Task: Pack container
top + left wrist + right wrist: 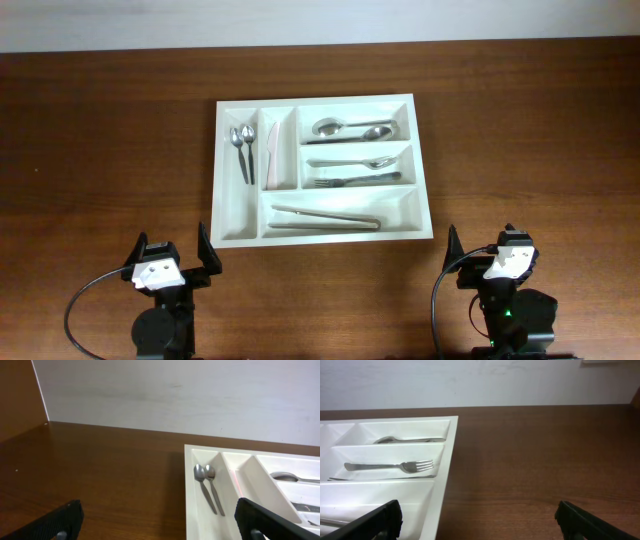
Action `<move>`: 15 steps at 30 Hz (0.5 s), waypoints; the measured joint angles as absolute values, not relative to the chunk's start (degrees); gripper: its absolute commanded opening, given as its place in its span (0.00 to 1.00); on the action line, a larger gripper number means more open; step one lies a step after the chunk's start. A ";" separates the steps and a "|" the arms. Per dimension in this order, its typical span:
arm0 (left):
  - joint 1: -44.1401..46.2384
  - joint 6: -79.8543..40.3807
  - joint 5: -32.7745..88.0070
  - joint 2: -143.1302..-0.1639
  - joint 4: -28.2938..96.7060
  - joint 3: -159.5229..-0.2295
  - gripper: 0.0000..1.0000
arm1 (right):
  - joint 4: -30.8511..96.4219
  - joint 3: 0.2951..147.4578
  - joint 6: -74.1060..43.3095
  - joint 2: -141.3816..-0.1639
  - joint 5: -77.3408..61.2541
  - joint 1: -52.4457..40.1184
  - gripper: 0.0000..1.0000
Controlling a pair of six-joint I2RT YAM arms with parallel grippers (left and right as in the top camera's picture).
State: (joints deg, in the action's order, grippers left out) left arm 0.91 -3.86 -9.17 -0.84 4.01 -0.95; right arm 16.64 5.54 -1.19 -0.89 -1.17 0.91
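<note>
White container sat mid-table, cutlery in every slot, tongs in the long near one, left gripper near its near-left corner, jaws spread wide and empty, right gripper off the near-right corner, same deal

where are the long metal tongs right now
In the overhead view the long metal tongs lie in the white plastic cutlery tray, in the long compartment nearest the arms, beside the slot holding the metal fork.
</note>
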 measured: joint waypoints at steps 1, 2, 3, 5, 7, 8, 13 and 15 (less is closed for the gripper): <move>0.91 -3.86 -9.17 -0.84 4.01 -0.95 0.99 | 16.64 5.54 -1.26 -0.89 -1.15 0.91 0.99; 0.91 -3.86 -9.17 -0.84 4.01 -0.95 0.99 | 16.64 5.54 -1.26 -0.89 -1.15 0.91 0.99; 0.91 -3.86 -9.17 -0.84 4.01 -0.95 0.99 | 16.64 5.54 -1.23 -0.89 -1.15 0.91 0.99; 0.91 -3.86 -9.17 -0.84 4.01 -0.95 0.99 | 16.64 5.54 -1.21 -0.89 -1.15 0.91 0.99; 0.91 -3.86 -9.17 -0.84 4.01 -0.95 0.99 | 16.64 5.54 -1.21 -0.89 -1.15 0.91 0.99; 0.91 -3.86 -9.17 -0.84 4.01 -0.95 0.99 | 16.64 5.54 -1.21 -0.89 -1.15 0.91 0.99; 0.91 -3.86 -9.17 -0.84 4.01 -0.95 0.99 | 16.64 5.54 -1.23 -0.89 -1.15 0.91 0.99; 0.91 -3.86 -9.17 -0.84 4.01 -0.95 0.99 | 16.64 5.54 -1.23 -0.89 -1.15 0.91 0.99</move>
